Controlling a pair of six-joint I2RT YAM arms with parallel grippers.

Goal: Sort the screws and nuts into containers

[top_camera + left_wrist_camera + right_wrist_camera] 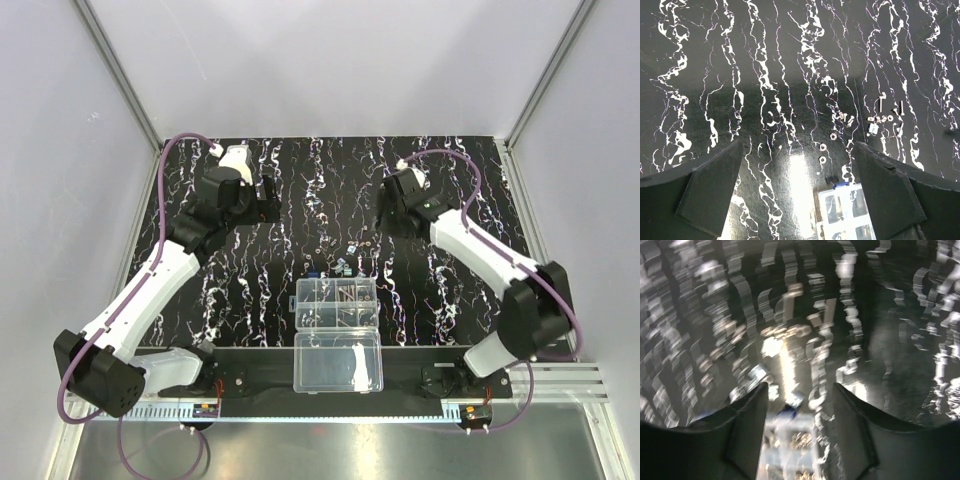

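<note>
Left wrist view: your left gripper (797, 150) hangs spread wide over the streaked mat (715, 60), nothing between its fingers. Loose nuts (822, 147) and screws (881, 102) lie scattered just beyond the containers (845, 207). Your right gripper (800, 390), blurred, likewise stands parted and empty above the mat.

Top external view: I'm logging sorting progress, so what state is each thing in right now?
Clear plastic organizer box: open, lid half laid flat.
Tiny metal screws and nuts: some loose on the black mat, some in compartments.
Left fingers: open, empty.
Right fingers: open, nothing between them, view blurred.
</note>
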